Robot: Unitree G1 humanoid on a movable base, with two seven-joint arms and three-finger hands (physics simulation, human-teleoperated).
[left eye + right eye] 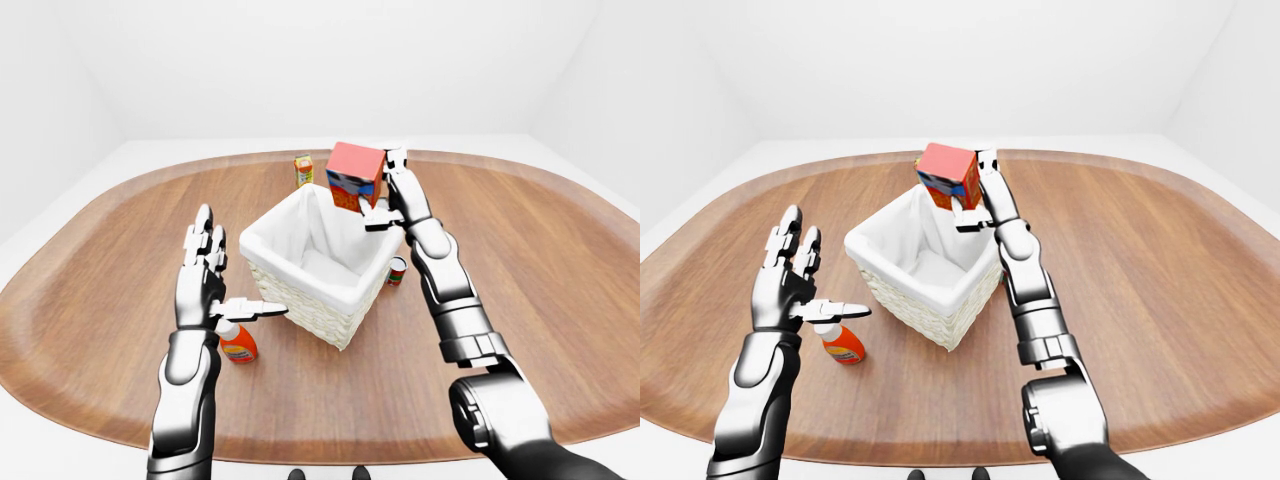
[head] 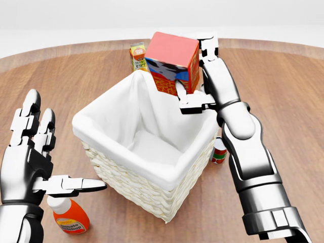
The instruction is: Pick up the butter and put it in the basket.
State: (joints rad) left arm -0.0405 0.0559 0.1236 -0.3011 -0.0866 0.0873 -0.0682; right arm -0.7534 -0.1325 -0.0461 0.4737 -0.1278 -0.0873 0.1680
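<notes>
Right robot hand [image 2: 195, 83] grips butter [image 2: 172, 61] abv basket [image 2: 147, 187].

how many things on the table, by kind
basket: 1
red box, in right hand: 1
orange bottle: 1
juice carton: 1
small can: 1
total: 5

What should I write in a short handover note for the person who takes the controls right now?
Right hand: shut on the butter box, held tilted in the air over the top-right rim of the basket in the head view.
Left hand: open, holding nothing, left of the basket, above the orange bottle.
Done: butter picked up and carried to the basket.
Left: lower or release it into the white-lined basket, then withdraw the hand.
Also on the table: a juice carton and a small can beside the basket.
</notes>
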